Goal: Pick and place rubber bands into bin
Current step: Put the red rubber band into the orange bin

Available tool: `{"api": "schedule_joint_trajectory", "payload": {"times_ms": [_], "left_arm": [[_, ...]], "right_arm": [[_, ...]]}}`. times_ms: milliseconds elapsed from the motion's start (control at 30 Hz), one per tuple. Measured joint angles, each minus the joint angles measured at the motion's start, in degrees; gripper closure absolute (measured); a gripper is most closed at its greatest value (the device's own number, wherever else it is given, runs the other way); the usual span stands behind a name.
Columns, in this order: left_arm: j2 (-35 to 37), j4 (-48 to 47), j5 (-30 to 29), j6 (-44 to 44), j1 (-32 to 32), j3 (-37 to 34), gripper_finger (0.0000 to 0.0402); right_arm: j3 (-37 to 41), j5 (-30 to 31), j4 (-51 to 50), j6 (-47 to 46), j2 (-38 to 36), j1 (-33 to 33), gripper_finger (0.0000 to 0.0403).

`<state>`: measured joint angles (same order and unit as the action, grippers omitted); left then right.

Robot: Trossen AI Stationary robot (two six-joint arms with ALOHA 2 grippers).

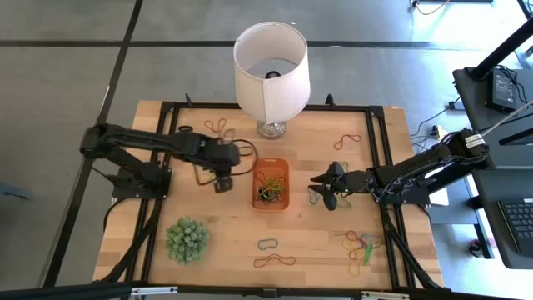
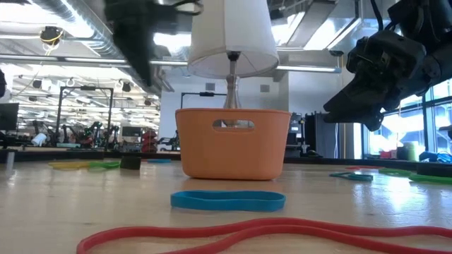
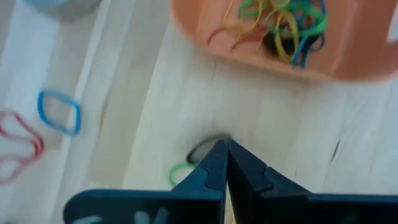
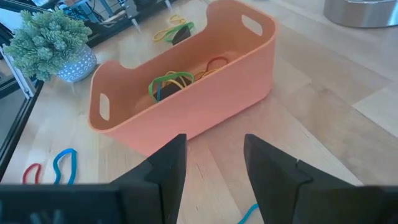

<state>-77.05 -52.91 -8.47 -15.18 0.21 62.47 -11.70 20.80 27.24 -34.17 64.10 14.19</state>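
Left gripper (image 3: 225, 163): pinched shut on bands (image 3: 198, 160) beside bin (image 3: 348, 62); thin hold, could slip out on lifting.
Right gripper (image 4: 211, 163): open, empty, near bin; possible nudge.

A wooden counter (image 1: 308, 233) with a black frame along its edges stands on a grey floor (image 1: 67, 75). A lamp with a white shade (image 1: 271, 67) and a shiny metal base (image 1: 271, 128) stands at the far middle of the counter. A small spiky green plant (image 1: 186, 240) in a pale dotted pot (image 4: 74, 68) sits at the near left corner. A dark desk with a laptop (image 1: 505, 87) and a keyboard (image 1: 520, 227) stands to the right, off the counter.
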Motion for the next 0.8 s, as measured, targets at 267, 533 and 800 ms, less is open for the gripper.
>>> {"api": "schedule_joint_trajectory", "payload": {"times_ms": [267, 533, 800], "left_arm": [[13.6, 6.9, -1.1, -0.4, 0.0, -14.1, 0.0399], [20.6, 15.8, -2.4, 2.7, 0.0, -24.1, 0.0400], [21.6, 22.3, -2.4, 6.3, 0.0, -30.3, 0.0400]], "right_arm": [[0.0, 0.0, -0.1, 2.1, 0.0, 0.0, 0.0239], [-2.0, 0.0, 0.2, 3.6, 0.0, -0.2, 0.0249], [-20.8, -0.3, -37.2, 0.6, 0.3, 2.3, 0.0327]]}}
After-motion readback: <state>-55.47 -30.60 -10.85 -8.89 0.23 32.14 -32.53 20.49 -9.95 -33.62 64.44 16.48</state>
